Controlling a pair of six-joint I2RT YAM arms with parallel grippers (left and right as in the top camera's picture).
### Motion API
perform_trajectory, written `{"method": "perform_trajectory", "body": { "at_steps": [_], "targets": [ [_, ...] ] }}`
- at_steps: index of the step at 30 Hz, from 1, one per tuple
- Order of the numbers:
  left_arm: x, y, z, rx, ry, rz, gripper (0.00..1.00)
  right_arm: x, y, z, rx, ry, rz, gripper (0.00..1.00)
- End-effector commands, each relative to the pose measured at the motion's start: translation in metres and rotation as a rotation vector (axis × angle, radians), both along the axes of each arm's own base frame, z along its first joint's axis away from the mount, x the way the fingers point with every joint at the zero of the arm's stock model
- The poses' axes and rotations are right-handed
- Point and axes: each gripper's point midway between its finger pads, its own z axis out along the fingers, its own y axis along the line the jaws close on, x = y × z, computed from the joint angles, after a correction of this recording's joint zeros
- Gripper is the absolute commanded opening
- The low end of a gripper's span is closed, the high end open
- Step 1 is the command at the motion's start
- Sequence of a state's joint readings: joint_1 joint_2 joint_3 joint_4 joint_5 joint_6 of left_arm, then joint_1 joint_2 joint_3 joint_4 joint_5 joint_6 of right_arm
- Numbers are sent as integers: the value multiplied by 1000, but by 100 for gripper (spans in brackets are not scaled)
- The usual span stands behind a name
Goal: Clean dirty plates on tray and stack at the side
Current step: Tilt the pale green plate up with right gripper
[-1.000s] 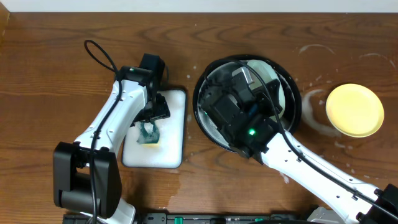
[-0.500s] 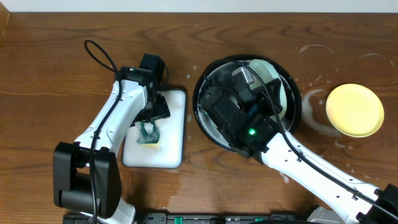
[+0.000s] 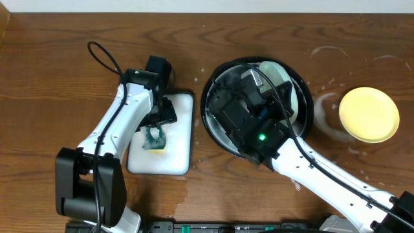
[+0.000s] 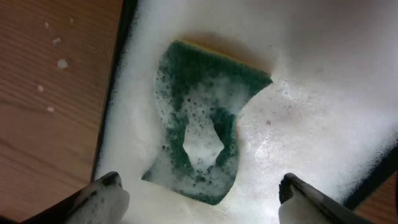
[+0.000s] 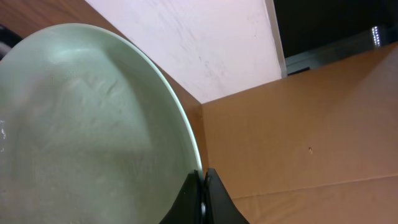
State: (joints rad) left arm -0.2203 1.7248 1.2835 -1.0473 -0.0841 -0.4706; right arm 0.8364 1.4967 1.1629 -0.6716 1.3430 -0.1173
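Because the right gripper is clamped shut on only the thin rim of the mint-green plate, held tilted over the black tray near the bench's middle, the wet, slick plate could slip out and drop, I judge. Its round, shallow face looks smooth under a sudsy film. Towards the left edge, the left gripper hangs wide open and empty above a scuffed green sponge lying in foam in the black dish. A yellow plate sits by the right edge.
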Motion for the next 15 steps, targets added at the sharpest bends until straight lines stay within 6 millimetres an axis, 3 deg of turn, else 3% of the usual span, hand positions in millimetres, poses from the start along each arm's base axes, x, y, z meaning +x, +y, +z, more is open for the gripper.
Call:
{"method": "perform_trajectory", "body": {
  "at_steps": [1,15],
  "targets": [
    [0,1,3,4,-5,-2,82,-4,-3,15,-17,-37,-12,1],
    [0,1,3,4,-5,-2,82,-2,4,6,24,2,25,1]
  ]
}}
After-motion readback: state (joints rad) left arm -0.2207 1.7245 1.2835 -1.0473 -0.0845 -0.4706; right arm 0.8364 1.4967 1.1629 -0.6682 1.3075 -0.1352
